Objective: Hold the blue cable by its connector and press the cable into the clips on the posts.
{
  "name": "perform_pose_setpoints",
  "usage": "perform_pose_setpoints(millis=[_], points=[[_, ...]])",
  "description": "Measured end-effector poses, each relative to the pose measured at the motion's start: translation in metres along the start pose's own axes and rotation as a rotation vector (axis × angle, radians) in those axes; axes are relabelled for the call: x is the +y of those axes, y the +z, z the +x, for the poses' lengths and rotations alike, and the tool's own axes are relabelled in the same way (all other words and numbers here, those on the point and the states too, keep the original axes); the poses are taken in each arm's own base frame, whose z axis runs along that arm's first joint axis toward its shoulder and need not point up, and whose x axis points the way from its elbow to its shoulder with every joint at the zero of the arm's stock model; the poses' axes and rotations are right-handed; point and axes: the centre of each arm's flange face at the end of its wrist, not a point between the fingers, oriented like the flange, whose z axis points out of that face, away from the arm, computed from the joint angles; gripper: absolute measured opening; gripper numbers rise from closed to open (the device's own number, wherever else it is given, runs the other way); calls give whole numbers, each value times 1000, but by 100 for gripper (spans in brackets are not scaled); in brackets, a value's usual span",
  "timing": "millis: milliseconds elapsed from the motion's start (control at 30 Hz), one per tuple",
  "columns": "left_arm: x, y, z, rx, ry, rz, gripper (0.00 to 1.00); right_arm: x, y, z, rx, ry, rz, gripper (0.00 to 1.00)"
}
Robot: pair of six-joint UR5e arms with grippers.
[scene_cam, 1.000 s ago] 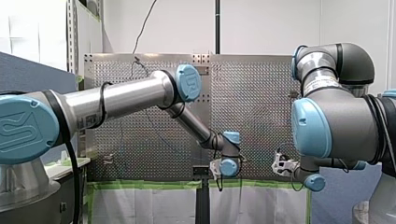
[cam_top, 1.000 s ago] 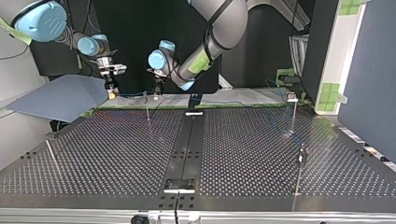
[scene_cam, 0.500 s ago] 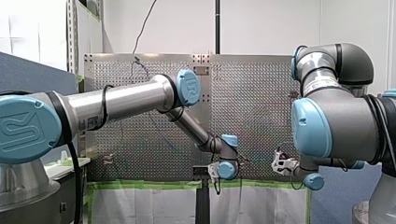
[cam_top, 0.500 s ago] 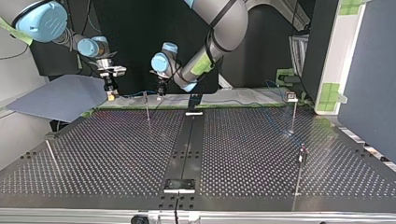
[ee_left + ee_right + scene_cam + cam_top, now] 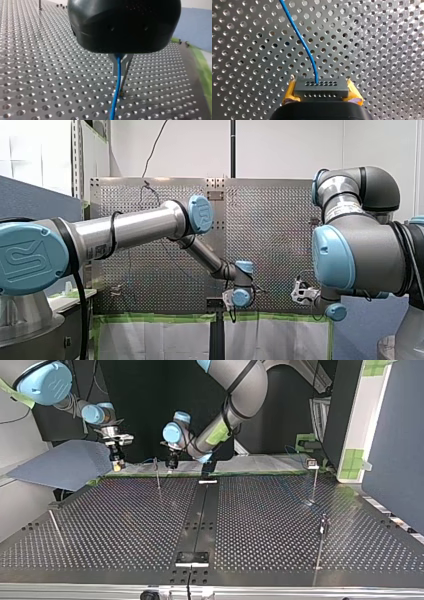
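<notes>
Drawing sideways: my right claw (image 5: 321, 93), yellow pads clenched on the black connector (image 5: 321, 87), has edged away from the nearest post (image 5: 157, 474) over the last second. The blue cable (image 5: 299, 37) runs out ahead of it above the desk (image 5: 374, 50). My left claw (image 5: 122, 66) has moved slightly left, metal fingers pinched round the cable. Judged: slack coming up, first clip not yet seated.

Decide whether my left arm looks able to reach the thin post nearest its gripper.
Probably yes: the left gripper hangs close beside the post, nothing between them; it holds the cable.
</notes>
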Motion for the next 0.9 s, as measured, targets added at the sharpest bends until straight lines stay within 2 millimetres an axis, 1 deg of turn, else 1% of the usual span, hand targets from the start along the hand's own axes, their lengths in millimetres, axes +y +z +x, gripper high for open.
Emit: perform_pose_setpoints(millis=[133,333,467,600,700,900], points=[[4,9,-8,-15,-6,-5,0,3,6,3,3,-3,6,0],[20,22,-18,-30,-11,-23,0,5,16,5,6,0,29,0],[27,26,-12,-19,-7,-28,0,4,20,0,3,-1,44,0],[28,26,1,5,1,-25,0,7,18,-15,-20,-1,34,0],[30,26,10,25,7,-20,0,10,17,-22,-30,3,28,0],[34,34,7,26,6,-16,0,16,24,-21,-24,3,27,0]])
